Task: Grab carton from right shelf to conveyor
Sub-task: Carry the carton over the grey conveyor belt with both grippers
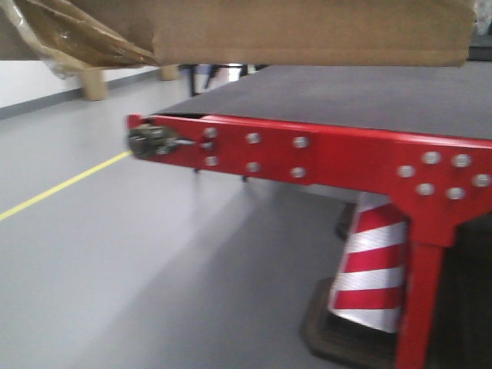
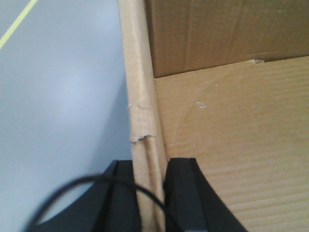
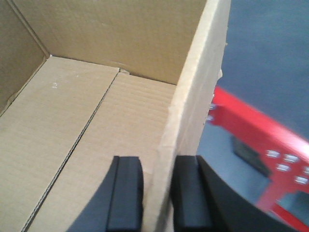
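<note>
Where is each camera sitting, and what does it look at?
Front view: about belt height, facing forward at the conveyor, carton overhead; no robot parts show.
Left wrist: looks along the left pincer clamping one carton wall, floor beside.
Right wrist: along the right pincer clamping the opposite wall, conveyor beyond.
Both wrist views share the carton's inside.

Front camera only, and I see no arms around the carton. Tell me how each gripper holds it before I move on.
Observer: The left gripper is shut on the left wall of the carton, jaws one inside, one outside.
Operator: Now the right.
Observer: The right gripper pinches the right wall likewise; the conveyor shows beyond that wall.
Operator: Report the contents.
Observer: Open-topped and empty; only bare cardboard floor shows.
</note>
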Robot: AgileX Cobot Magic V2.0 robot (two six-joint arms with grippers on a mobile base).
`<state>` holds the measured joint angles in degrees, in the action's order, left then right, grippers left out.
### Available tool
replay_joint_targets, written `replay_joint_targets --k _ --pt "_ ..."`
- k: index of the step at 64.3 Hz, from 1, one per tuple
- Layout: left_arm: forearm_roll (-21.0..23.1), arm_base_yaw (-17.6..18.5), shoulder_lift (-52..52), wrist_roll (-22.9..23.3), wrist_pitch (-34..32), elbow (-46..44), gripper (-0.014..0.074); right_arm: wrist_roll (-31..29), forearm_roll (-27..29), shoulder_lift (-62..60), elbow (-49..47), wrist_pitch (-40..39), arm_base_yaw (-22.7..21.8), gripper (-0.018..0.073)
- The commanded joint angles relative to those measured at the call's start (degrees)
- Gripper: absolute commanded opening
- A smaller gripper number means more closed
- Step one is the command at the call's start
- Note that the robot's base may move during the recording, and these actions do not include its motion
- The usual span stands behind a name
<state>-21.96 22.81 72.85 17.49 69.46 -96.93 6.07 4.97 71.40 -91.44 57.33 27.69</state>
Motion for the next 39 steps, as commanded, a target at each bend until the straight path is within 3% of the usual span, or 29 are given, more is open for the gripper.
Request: replay_joint_targets --k 1,39 --pt "-10.66 -0.82 -0.48 -0.77 0.5 -0.22 -0.0017 -2.08 -1.43 -1.74 -0.4 0.4 -0.17 -0.0067" --pt "-10.66 -0.82 -0.48 -0.77 0.5 -0.22 -0.0017 -2.08 -1.43 -1.74 -0.4 0.4 -0.17 -0.0067"
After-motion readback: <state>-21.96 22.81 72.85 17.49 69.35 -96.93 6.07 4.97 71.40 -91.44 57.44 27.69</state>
